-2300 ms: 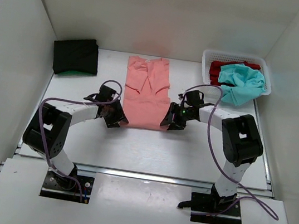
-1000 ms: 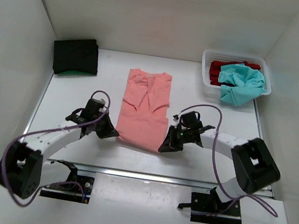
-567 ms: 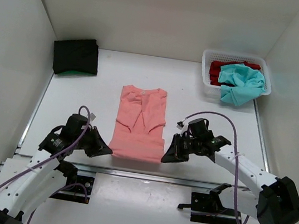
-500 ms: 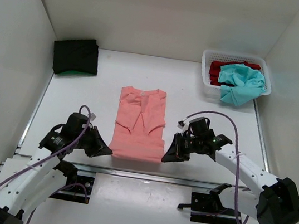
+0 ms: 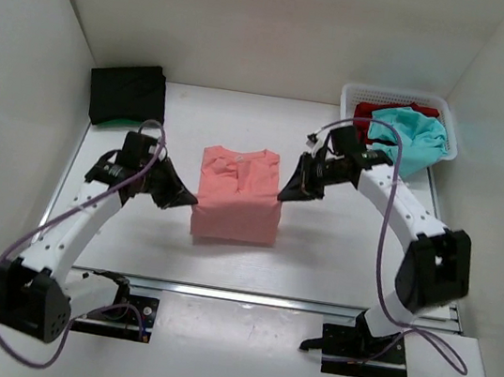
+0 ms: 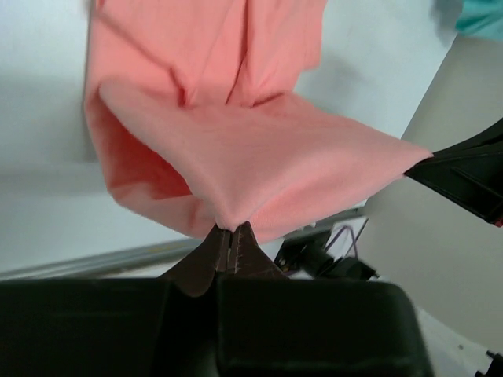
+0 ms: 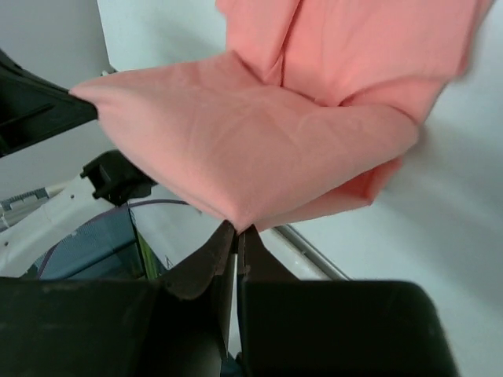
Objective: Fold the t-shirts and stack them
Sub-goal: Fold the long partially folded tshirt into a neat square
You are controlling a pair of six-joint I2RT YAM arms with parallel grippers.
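On the white worktop, the salmon-pink t-shirt lies in the middle, its lower hem raised taut above the rest. The left pincer and right pincer are each clamped tight on a hem corner. A folded black t-shirt sits far left. The teal t-shirt and red t-shirt fill the basket.

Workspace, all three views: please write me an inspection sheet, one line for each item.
Surface: white table, no stains seen.
Job's things: salmon-pink t-shirt in the middle, near hem lifted and half folded over; black t-shirt folded at far left, green edge under it; teal t-shirt and red t-shirt in the white basket.
Clutter: nothing seen.
Grippers: left gripper and right gripper each shut on a hem corner of the salmon-pink t-shirt.
Cables: purple cables loop along both arms, off the cloth.
Surroundings: white walls on three sides.
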